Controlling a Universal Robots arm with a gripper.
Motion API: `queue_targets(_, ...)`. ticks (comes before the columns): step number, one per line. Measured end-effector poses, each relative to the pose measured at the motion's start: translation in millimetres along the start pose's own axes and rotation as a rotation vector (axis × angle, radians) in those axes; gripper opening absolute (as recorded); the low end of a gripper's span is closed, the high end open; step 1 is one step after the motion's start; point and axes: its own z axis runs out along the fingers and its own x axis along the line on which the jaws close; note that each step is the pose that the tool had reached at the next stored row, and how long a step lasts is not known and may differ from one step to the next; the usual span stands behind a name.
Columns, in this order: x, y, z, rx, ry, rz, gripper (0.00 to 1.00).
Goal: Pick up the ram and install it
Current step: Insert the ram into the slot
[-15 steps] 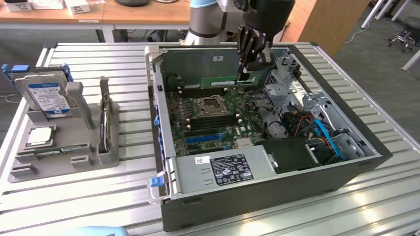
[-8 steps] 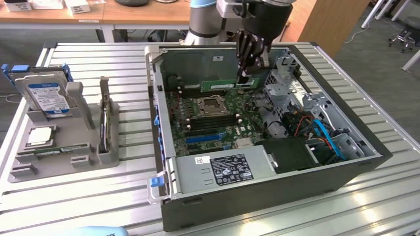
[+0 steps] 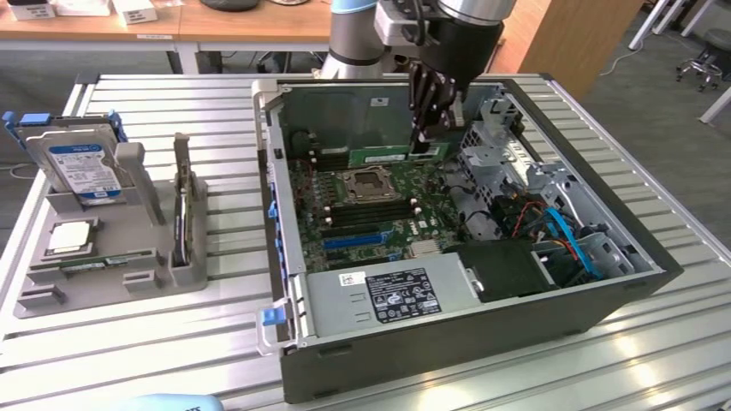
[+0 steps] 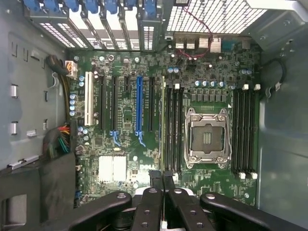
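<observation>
I see one big metal table (image 3: 149,103). On it sits one open computer case (image 3: 457,360). Inside the case lies one green board (image 3: 342,218). The board has two groups of long black slots (image 4: 243,130), one group on each side of the middle. I cannot count each slot for sure.

Next to the case, on the exterior view's left, sits one grey tray (image 3: 149,278). One hard drive (image 3: 80,167) stands in it.

I have one claw (image 3: 424,144). It reaches down into the case and is clenched tight on the ram (image 3: 379,157). I count one ram in my grip. It hangs over the board, close to the slots, and its thin edge runs the same way as they do.

So the picking up is done. I think the ram is not pushed into a slot yet, so the putting in is left.

One square socket (image 3: 368,182) sits in the middle of the board, near the ram. One small square chip (image 3: 71,237) lies in the tray.
</observation>
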Motion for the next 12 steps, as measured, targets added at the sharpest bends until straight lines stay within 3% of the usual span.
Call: queue_targets(12,0.4,-0.8,18.4,0.0,0.0,0.0,0.12)
